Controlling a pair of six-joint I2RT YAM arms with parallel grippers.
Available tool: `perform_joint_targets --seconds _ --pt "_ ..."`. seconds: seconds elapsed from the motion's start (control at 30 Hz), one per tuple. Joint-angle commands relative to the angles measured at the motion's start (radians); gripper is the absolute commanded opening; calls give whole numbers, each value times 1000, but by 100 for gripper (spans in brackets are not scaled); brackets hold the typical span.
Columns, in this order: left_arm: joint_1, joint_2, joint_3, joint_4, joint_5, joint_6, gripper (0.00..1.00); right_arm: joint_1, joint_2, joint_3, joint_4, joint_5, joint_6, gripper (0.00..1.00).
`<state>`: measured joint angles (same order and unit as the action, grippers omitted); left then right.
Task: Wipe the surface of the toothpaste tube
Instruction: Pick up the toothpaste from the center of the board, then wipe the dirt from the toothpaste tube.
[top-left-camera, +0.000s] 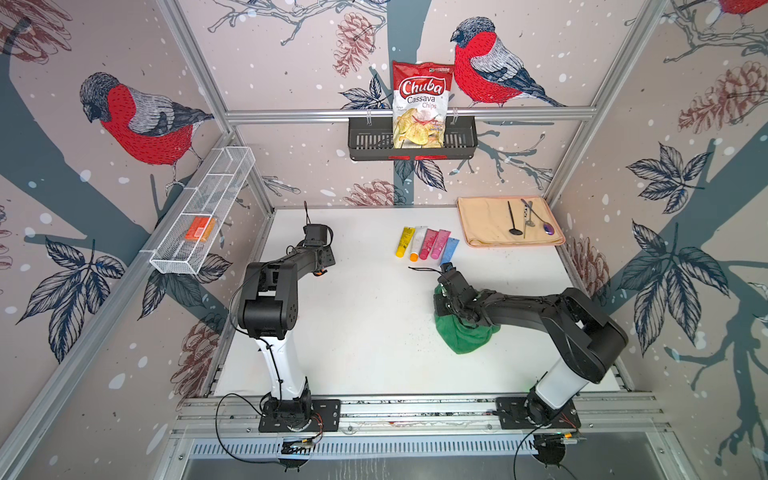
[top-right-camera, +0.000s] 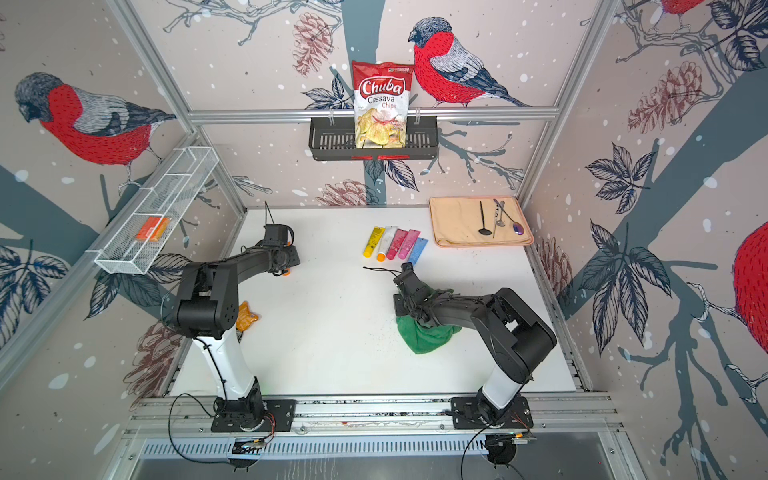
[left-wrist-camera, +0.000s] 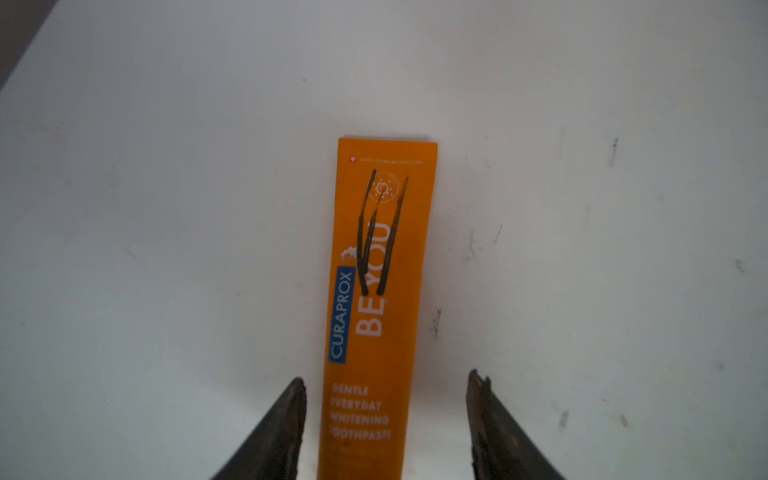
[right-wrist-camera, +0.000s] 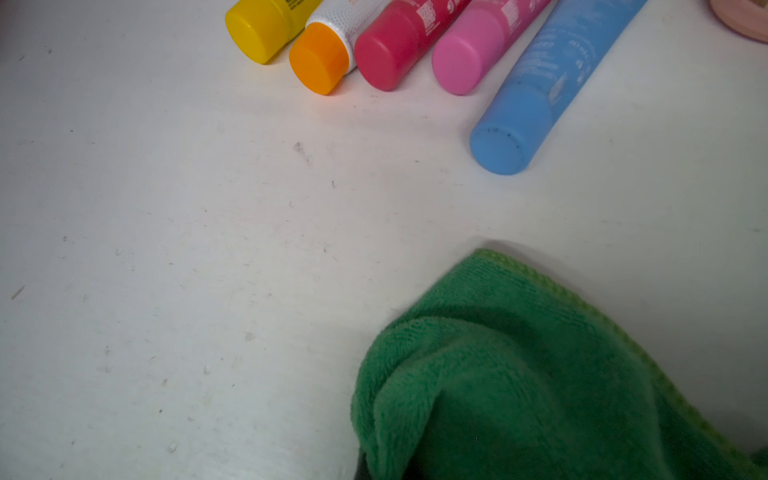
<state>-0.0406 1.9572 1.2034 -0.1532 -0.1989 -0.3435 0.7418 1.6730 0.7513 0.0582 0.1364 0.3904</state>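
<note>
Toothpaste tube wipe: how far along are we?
Done: the right end effector is shut on the green cloth. In hand: the left end effector straddles the orange toothpaste tube, jaws open with a gap on each side, so no grip yet. Left: grip the tube, bring the cloth over and wipe. The dark marks on its face look untouched.
</note>
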Motion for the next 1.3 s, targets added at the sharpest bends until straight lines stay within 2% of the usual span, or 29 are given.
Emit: perform_joint_targets --seconds 0.0,0.17,0.4,0.6,0.8,0.9,0.97,1.13,1.27 --pt "5 15 7 -60 47 -3 56 8 15 -2 -80 -48 -8 0" --pt "5 8 -13 -94 46 -5 53 17 17 3 -83 -41 -10 0" --pt "-7 -47 -59 -71 39 11 21 27 2 -2 -86 -29 -10 0" --pt "-106 -84 -69 -114 30 35 20 -5 -99 -42 -77 -52 -2 0" --pt "-316 -224 -185 -94 4 54 19 -55 -323 -97 -62 -171 5 0" --pt "-458 -301 -261 -90 -38 56 19 -89 -444 -113 -63 -224 6 0" --pt "-564 -351 -309 -77 -27 52 19 -113 -501 -112 -67 -265 4 0" --pt "-795 -462 -421 -23 -9 29 19 -148 -520 -97 -52 -309 -7 0" --pt "-903 -507 -494 18 32 14 19 -157 -431 -54 -62 -367 -18 0"
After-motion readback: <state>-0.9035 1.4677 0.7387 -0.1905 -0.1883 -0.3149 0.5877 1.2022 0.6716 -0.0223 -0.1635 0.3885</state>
